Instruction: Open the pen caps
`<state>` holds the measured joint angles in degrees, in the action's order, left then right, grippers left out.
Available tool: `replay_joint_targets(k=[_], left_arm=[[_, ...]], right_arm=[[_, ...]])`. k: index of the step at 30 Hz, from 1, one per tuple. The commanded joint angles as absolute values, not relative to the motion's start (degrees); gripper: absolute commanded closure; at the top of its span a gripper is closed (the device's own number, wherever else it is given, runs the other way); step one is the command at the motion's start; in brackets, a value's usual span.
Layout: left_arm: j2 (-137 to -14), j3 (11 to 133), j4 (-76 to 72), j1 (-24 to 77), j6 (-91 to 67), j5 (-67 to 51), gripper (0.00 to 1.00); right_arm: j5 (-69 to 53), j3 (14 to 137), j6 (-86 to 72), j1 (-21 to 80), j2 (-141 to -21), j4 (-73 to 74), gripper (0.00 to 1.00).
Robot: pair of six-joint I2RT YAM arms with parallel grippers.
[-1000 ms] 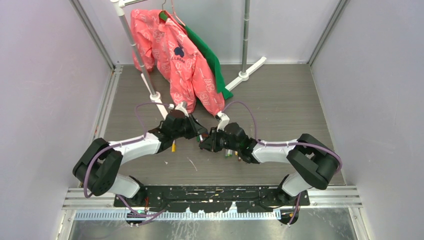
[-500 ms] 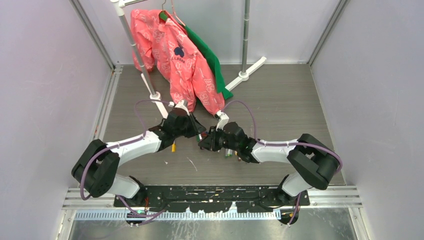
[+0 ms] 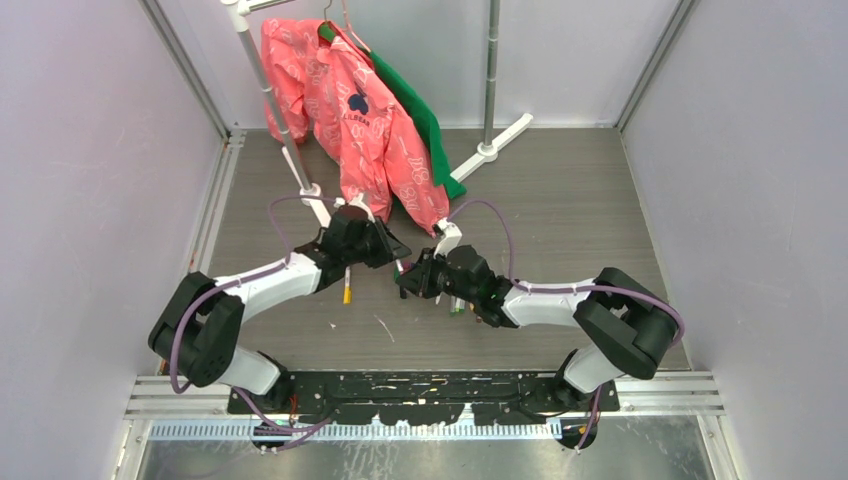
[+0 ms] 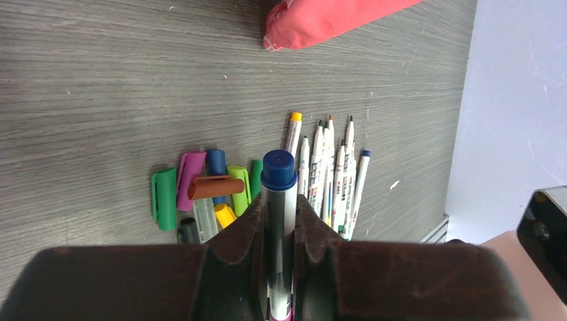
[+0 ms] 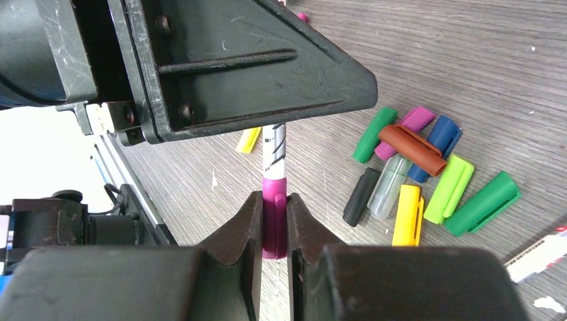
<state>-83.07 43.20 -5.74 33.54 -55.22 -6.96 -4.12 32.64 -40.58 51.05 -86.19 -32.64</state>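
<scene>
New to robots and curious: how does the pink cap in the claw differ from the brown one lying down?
The pink cap sits on a white pen; the brown cap is loose. The right gripper clamps the pink cap; the brown cap lies across other caps. Both are short plastic.

From above, the pen (image 5: pixel 275 144) between my left gripper (image 3: pixel 392 258) and right gripper (image 3: pixel 407 284) is too small to make out, my left one hides its upper barrel at the right wrist, and my fingers there leave most of its magenta cap (image 5: pixel 274 207) in view.
</scene>
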Motion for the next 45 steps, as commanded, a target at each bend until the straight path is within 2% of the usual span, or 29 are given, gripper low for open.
replay_joint_targets(k=[1, 17, 25, 27, 37, 42, 45], left_arm=[[-82.1, 44.9, -14.9, 28.9, -54.7, -2.3, 1.00], [-82.7, 38.1, -34.9, 22.6, -55.4, -18.1, 1.00], [-79.6, 38.0, -24.7, 22.6, -53.0, -14.2, 1.00], [-78.1, 37.5, -21.3, 22.7, -52.4, -12.4, 1.00], [-72.2, 36.1, -8.5, 26.5, -47.8, -4.8, 1.00], [-70.8, 35.1, -7.3, 27.7, -47.3, -3.6, 1.00], [-70.8, 34.9, -7.0, 27.9, -47.2, -3.5, 1.00]], right_arm=[[-5.4, 29.2, -41.6, 52.2, -86.7, -27.7, 0.99], [-9.5, 26.0, -45.5, 52.7, -84.2, -33.0, 0.99], [-0.6, 32.2, -40.8, 52.6, -82.9, -20.6, 0.99], [5.6, 35.1, -39.5, 52.6, -84.5, -17.2, 0.99], [17.0, 46.4, -35.9, 52.6, -93.7, -7.3, 0.99], [18.2, 47.6, -35.4, 52.6, -95.5, -6.6, 0.93], [18.1, 47.9, -35.1, 52.6, -95.9, -6.5, 0.83]])
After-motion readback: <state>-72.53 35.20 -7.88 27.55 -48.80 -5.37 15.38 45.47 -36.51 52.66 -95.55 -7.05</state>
